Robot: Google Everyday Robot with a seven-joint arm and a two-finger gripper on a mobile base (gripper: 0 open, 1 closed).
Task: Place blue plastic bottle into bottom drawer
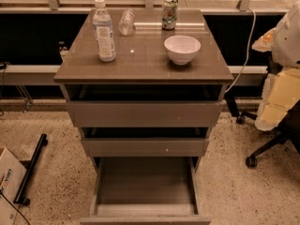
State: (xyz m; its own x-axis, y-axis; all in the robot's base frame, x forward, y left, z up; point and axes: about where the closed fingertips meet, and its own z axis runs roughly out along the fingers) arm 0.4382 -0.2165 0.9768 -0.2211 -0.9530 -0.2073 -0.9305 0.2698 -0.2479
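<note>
Three grey-brown cabinet drawers; deep bottom drawer (145, 186) pulled open, well below round white bowl (182, 49). Tall clear blue plastic bottle (103, 30) upright on counter (140, 67), left of bowl. Gripper partly in view at right edge; it is fully open.

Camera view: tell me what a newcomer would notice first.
The bottom drawer of the cabinet stands pulled wide open toward the camera. On the cabinet's top, the tall water bottle stands upright at the left, with a white bowl to its right. The gripper is partly in view at the right edge.

Open bottom drawer (145, 182), interior unobstructed
</note>
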